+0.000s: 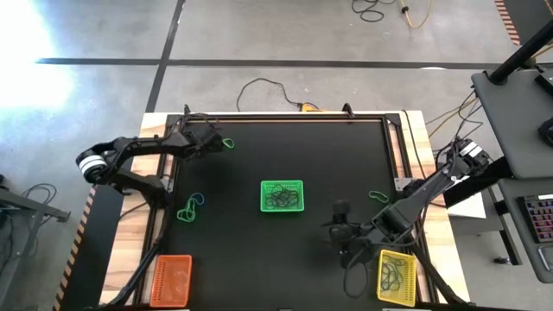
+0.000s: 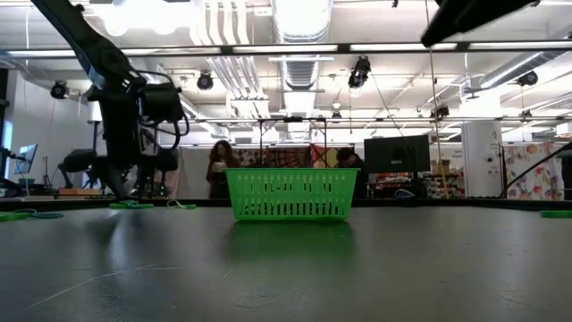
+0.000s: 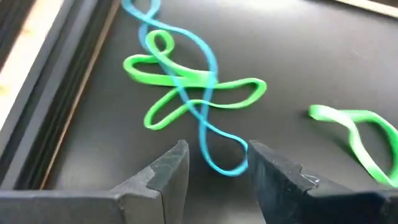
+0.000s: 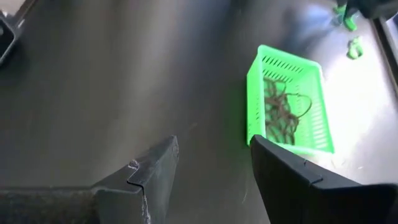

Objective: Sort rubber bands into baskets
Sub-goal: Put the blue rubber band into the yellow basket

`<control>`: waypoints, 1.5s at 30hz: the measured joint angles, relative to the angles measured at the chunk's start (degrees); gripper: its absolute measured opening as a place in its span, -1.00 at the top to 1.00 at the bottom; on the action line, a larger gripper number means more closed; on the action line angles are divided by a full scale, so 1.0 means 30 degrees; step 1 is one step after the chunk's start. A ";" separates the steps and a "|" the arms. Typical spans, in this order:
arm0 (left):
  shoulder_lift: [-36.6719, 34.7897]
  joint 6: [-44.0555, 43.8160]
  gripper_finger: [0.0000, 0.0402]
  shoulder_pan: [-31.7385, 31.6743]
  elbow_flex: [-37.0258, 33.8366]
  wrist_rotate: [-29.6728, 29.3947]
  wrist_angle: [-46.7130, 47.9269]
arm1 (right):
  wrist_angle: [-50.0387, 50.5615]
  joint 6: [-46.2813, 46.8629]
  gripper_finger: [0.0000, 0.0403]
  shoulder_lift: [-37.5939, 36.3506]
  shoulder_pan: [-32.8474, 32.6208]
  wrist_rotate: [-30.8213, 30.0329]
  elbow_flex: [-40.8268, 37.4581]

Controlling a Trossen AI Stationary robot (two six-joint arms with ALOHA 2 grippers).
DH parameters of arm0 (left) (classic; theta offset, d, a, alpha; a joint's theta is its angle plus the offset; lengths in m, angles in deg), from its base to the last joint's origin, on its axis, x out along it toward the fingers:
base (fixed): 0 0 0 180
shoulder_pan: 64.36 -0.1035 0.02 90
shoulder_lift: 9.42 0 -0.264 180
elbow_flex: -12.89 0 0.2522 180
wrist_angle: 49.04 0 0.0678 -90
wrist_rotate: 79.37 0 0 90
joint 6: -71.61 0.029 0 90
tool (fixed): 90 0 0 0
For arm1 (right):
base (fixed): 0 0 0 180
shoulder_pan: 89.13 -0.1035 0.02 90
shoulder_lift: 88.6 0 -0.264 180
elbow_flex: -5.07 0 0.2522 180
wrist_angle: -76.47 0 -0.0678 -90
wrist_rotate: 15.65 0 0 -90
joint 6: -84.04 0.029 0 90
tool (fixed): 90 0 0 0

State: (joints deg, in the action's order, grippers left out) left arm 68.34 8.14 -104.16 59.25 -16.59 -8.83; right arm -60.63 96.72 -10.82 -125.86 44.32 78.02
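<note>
A green and a blue rubber band [image 3: 186, 93] lie tangled on the black table near its far left corner, beside the edge rail. My left gripper [image 3: 217, 165] is open and tipped down over them, its fingers on either side of the blue loop's end [image 3: 225, 163]. In the high view the left gripper [image 1: 212, 140] hides this tangle. A single green band [image 3: 357, 134] lies close by. The green basket [image 1: 282, 196] stands mid-table with dark bands inside. The orange basket [image 1: 171, 279] is near left, the yellow basket [image 1: 396, 276] near right. My right gripper [image 4: 214, 162] hangs open above the table, next to the yellow basket.
More green and blue bands [image 1: 190, 207] lie by the left edge, and one green band [image 1: 378, 196] lies toward the right edge. A metal rail [image 3: 56, 93] and a wooden border frame the table. People [image 2: 219, 165] stand in the room behind.
</note>
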 joint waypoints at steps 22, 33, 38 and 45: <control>0.3314 -0.2219 0.85 0.0090 -0.0081 -0.1805 -0.2743 | -0.1964 0.0501 0.03 0.0000 -0.0424 -0.0040 -0.1324; 0.0351 0.2812 1.00 0.0788 -0.0165 -0.0009 -0.2151 | -0.1957 0.0778 0.03 0.0000 -0.0376 -0.0013 -0.1346; -0.1890 0.5028 1.00 0.2645 -0.0162 0.0245 0.0404 | -0.1979 0.0167 0.03 0.0000 -0.0329 -0.0025 -0.1346; -0.4444 0.5781 1.00 0.7558 -0.0162 0.0059 0.1719 | -0.2686 0.0060 0.03 0.0000 -0.0241 -0.0040 -0.1346</control>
State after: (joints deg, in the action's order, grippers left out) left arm 55.01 25.48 -81.49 58.77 -16.41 -3.68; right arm -68.69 96.90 -10.82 -126.58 44.20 73.99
